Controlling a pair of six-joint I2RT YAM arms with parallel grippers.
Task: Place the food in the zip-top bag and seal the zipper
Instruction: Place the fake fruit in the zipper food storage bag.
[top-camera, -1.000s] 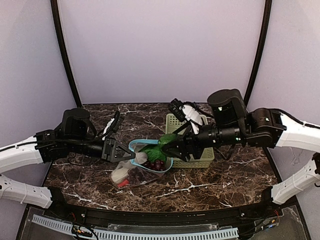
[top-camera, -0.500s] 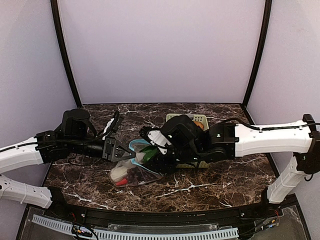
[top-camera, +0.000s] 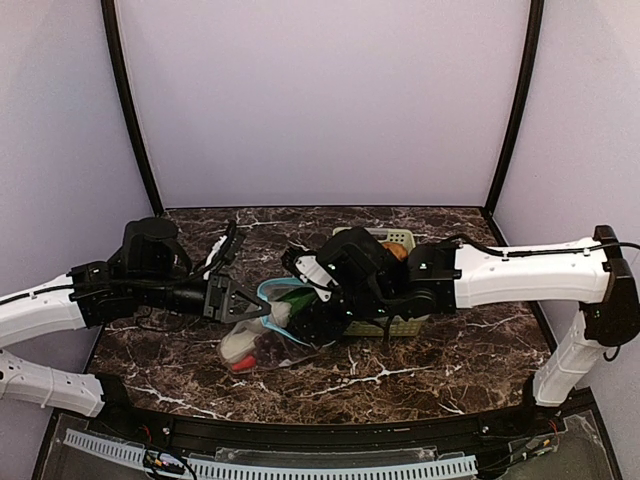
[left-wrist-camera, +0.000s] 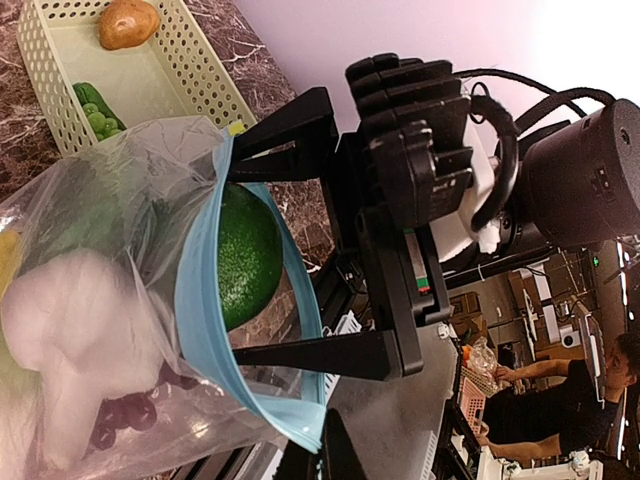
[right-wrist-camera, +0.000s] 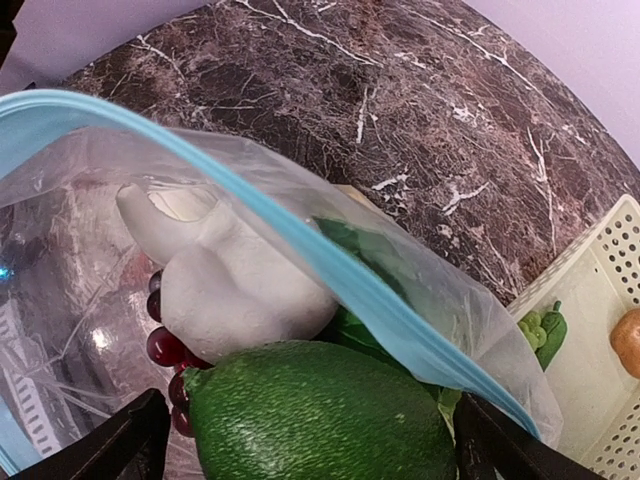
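Several light, hard toy foods (right-wrist-camera: 225, 285) are seen in the limp, slippery zip-top bag (top-camera: 255, 345) beside the basket (right-wrist-camera: 605, 270), pinched at its rim by the left gripper (top-camera: 243, 303), with a green fruit (right-wrist-camera: 320, 415) flanked by the right gripper (left-wrist-camera: 245, 255)'s spread jaws; the stiffer zipper (right-wrist-camera: 330, 272) is judged the safest hold.

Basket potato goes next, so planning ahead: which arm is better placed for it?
Probably right: right gripper, jaws open, at the bag mouth beside the basket; left gripper shut on the bag.
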